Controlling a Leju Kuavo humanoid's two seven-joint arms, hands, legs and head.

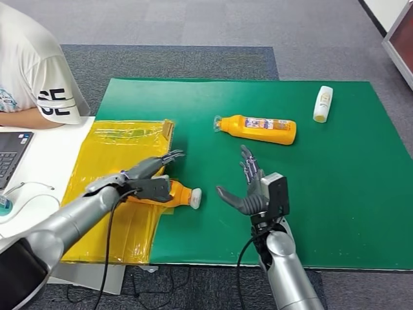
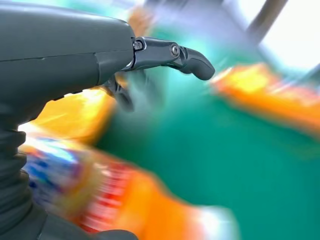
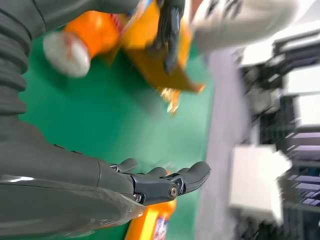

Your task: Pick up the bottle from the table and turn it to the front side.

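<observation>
Orange bottles, two. One orange bottle (image 1: 182, 194) of smooth plastic with a white cap lies on its side at the seam between the yellow sheet (image 1: 117, 187) and the green mat (image 1: 302, 194), cap pointing toward the right hand; the left hand (image 1: 151, 177) lies over its body, though whether the fingers actually clasp it cannot be told. The second orange bottle (image 1: 257, 129), labelled, clear-capped, lies on its side farther back on the mat.
Small white bottle (image 1: 322, 103), one, near the mat's far right part.
Right hand (image 1: 251, 187): released, fingers spread, holding nothing, above the mat.
Yellow sheet: one, glossy, crinkled film.
Green mat: one, flat, matte, covering the surface.
Laptop (image 1: 12, 155), one, at left, beside a person's arm (image 1: 29, 118).
</observation>
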